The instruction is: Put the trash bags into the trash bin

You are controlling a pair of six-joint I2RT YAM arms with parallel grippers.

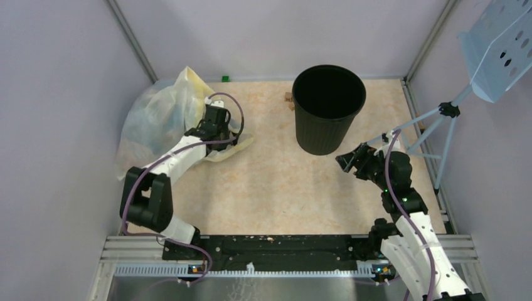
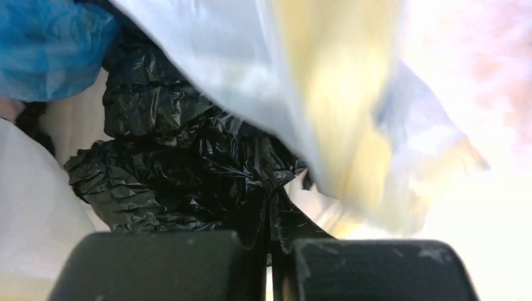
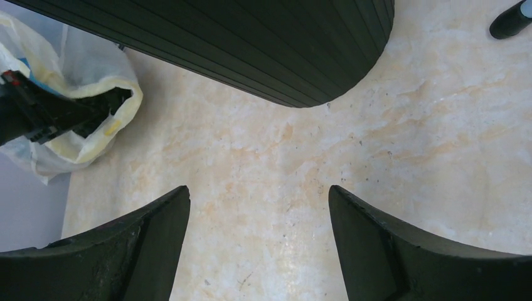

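In yellow bag [image 1: 147, 119], left jaws clench trash bag [image 2: 175, 169]; right jaws spread beside bin [image 1: 323, 132].

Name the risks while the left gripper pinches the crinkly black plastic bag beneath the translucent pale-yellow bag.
The left gripper holds only a thin fold of the crinkly black plastic bag; it may slip or tear when pulled.
The translucent pale-yellow bag drapes over the black one and could be dragged along.
The round ribbed black bin stands apart; a trailing bag might snag its rim.
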